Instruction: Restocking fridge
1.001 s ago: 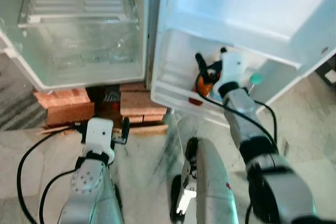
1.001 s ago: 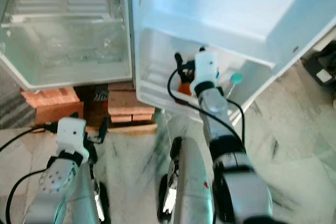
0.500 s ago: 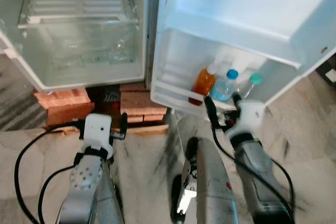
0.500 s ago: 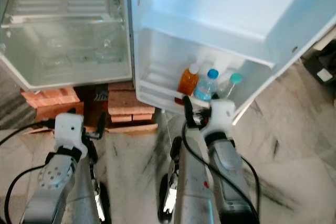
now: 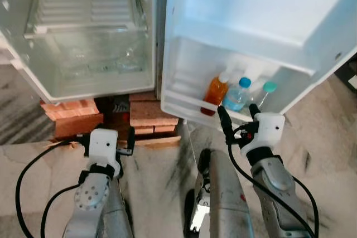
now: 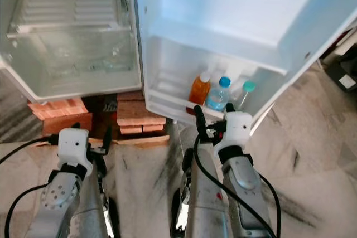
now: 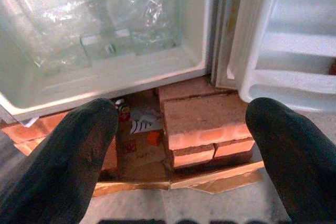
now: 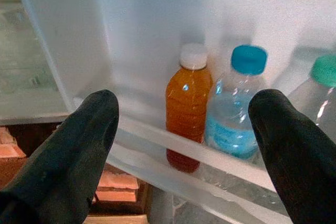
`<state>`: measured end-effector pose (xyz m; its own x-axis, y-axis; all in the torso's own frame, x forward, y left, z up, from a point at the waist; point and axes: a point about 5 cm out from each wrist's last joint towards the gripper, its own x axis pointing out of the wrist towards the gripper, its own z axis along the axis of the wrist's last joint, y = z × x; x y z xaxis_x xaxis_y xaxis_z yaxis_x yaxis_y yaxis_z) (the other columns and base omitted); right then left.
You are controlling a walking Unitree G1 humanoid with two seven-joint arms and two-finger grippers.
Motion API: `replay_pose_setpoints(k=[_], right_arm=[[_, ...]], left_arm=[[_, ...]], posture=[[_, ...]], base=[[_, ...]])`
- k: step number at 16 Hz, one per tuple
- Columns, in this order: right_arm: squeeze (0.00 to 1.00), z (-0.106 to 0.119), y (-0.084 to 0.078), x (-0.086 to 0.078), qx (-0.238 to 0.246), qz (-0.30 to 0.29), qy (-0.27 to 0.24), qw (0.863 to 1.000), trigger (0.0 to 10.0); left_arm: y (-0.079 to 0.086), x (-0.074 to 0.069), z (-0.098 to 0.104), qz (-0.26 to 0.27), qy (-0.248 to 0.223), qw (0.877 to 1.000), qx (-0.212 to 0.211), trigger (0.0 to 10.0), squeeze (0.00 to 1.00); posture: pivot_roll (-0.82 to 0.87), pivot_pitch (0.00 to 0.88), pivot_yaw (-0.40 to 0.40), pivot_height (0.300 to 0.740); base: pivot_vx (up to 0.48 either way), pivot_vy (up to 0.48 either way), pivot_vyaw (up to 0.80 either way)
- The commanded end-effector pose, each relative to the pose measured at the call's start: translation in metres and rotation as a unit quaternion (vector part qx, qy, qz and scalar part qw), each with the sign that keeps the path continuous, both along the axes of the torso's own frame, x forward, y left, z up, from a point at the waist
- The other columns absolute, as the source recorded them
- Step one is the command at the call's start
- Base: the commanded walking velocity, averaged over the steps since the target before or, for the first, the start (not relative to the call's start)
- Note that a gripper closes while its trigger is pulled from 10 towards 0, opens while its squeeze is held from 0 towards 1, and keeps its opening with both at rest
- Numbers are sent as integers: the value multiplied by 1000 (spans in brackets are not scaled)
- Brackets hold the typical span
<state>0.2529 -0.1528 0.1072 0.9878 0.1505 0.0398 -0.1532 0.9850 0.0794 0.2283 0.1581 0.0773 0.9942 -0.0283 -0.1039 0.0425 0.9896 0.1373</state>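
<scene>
Right wrist view, door shelf: three bottles standing upright in a row behind the white rail of the open fridge door.
- Orange bottle, white cap, filled with orange liquid; nearest the hinge side.
- Water bottle, blue cap and blue label, clear contents; just beside the orange bottle, apparently touching it.
- Clear bottle, teal cap, partly cut off at the frame edge; contents cannot be made out.

Right pincer: open, both black fingers spread wide and empty, held in front of the door shelf and apart from the bottles.

Left eye view, fridge interior: lower compartment lit. One ribbed white shelf at the top. Below it a clear crisper drawer; what lies inside it cannot be told through the glare.

Beneath the fridge: red bricks stacked as supports, scraps of cardboard between them, all on a marbled floor.

Left pincer: open, fingers wide apart and empty, low before the bricks under the fridge body.
</scene>
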Motion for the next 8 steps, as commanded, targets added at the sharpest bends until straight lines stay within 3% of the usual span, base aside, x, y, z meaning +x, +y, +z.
replay_pose_setpoints(k=[1, 6, 8], right_arm=[[0, 1, -8, -5, -6, -16, 1, 1000, 10000], [0, -2, -17, -13, 1, -47, 19, 999, 10000], [0, -1, -16, -14, 3, -43, 19, 999, 10000]], left_arm=[[0, -2, 2, -1, -3, 1000, 0, 10000, 0], [23, -6, -1, 19, 9, 1000, 11, 10000, 0], [25, -7, -5, 39, 34, 998, -23, 10000, 0]], posture=[[140, 123, -90, 574], [131, 118, -90, 628], [127, 118, -93, 653]], base=[[0, 0, 0], [0, 0, 0], [0, 0, 0]])
